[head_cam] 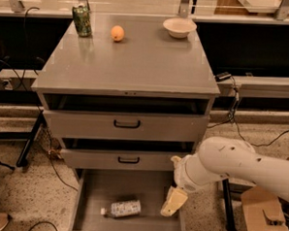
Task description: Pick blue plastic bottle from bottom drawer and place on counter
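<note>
Lower right of frame: gripper (174, 202) at right edge of bottom drawer (96, 190) | grip state unreadable | blue plastic bottle (124, 208) lying apart, seemingly untouched, bare floor around it.

The counter (137, 63) is glossy grey metal. A smooth cream gripper (173, 202) hangs over the matt bottom drawer (131, 187), right of the clear plastic bottle (124, 208).

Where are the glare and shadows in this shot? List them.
Camera view: the counter shines, mirroring the can; the upper drawers show black shadowed gaps; the bottom drawer is evenly lit, bottle plain, claw over its right side.
</note>
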`<control>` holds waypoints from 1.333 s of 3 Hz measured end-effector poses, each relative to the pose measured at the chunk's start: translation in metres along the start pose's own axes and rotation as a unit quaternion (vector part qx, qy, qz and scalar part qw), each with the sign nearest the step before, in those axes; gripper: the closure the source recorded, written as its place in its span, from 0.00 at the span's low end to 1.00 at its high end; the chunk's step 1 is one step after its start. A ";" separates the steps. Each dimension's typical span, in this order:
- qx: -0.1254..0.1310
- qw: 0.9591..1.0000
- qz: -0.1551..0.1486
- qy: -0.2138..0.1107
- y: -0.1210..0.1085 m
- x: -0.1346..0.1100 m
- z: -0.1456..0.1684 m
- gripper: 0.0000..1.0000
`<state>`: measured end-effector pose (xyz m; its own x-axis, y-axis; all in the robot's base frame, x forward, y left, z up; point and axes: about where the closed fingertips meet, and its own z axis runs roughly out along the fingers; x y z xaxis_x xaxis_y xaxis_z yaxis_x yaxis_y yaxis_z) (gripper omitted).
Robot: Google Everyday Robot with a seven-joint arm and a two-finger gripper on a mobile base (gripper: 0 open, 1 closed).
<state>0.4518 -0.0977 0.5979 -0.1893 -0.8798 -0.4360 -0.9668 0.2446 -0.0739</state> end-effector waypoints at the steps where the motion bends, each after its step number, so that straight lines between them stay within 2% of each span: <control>1: -0.009 1.000 -0.013 -0.024 -0.011 -0.008 0.070 0.00; 3: -0.022 0.999 0.004 -0.031 -0.005 0.003 0.093 0.00; 4: -0.010 1.000 0.006 -0.020 -0.020 0.035 0.135 0.00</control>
<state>0.4875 -0.0783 0.4626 -0.1947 -0.8592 -0.4731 -0.9676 0.2474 -0.0512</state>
